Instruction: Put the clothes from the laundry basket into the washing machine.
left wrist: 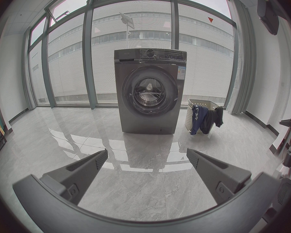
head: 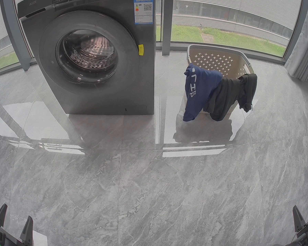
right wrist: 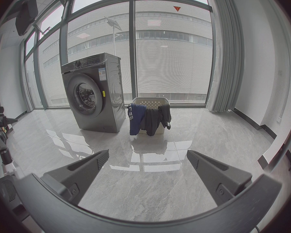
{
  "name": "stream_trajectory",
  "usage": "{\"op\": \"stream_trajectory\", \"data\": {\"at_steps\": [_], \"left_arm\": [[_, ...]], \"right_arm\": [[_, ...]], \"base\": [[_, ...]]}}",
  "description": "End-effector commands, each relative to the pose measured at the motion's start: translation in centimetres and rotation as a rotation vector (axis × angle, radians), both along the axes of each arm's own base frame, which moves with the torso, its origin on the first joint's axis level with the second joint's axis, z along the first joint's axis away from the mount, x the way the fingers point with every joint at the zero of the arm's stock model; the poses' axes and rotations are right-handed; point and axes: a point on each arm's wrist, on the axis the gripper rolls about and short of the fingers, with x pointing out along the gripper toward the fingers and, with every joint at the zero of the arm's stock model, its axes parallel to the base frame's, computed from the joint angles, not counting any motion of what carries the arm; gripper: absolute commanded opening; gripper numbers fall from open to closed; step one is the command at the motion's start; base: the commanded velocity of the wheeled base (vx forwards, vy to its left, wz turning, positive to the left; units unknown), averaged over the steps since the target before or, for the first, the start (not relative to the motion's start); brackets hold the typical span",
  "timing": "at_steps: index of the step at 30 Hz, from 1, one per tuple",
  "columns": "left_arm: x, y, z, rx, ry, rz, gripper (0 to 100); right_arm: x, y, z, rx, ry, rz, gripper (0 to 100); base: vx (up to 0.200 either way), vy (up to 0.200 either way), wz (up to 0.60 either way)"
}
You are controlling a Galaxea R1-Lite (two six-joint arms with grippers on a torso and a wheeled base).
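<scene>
Left claw [head: 16, 214] sits low at the near edge of the head view, both dark grey fingers spread wide with nothing between them. Right claw [head: 305, 204] is the same story on the other side, wide open and empty. Both hang over the glossy grey marble-look tile floor [head: 143, 188], well apart from everything that matters.

Far side of the floor, up against the tall windows, stands the dark grey front-loading washing machine [head: 92, 52]. You can see the shiny metal drum [head: 87, 53] through the round opening, but I honestly can't tell if the door is shut or not. There's a small yellow sticker [head: 141, 49] on the front panel, just beside the door ring.

Just beside the machine, on the robot's right, is the beige plastic laundry basket [head: 226, 57] with star-shaped holes in its walls. Two pieces of clothing are draped over its near rim and hang down the outside: a navy blue shirt with white print [head: 200, 89] on the side nearer the machine, and a black garment [head: 229, 96] touching it on the other side. The blue one hangs almost to the floor.

A pale grey curtain [head: 304, 52] hangs at the window on the far right, near the basket but not touching it.
</scene>
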Motion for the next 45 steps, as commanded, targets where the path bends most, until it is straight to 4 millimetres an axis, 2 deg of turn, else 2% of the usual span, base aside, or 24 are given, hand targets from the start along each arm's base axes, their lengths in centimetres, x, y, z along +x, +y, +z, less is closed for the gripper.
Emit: {"op": "stream_trajectory", "data": {"at_steps": [1,11,23,45], "left_arm": [[0.0,0.0,-0.48,0.0,0.001,0.0,100],[0.0,0.0,-0.48,-0.001,0.001,0.001,100],[0.0,0.0,-0.48,-0.004,0.001,0.003,100],[0.0,0.0,-0.48,-0.007,0.001,0.001,100]], "right_arm": [[0.01,0.0,-0.52,0.0,0.001,0.0,100],[0.01,0.0,-0.52,0.0,0.001,-0.001,100],[0.01,0.0,-0.52,0.001,0.001,-0.001,100],[0.01,0.0,-0.52,0.0,0.001,-0.001,100]], "base": [[0.2,0.0,0.0],[0.2,0.0,0.0],[0.0,0.0,-0.3],[0.191,0.0,0.0]]}}
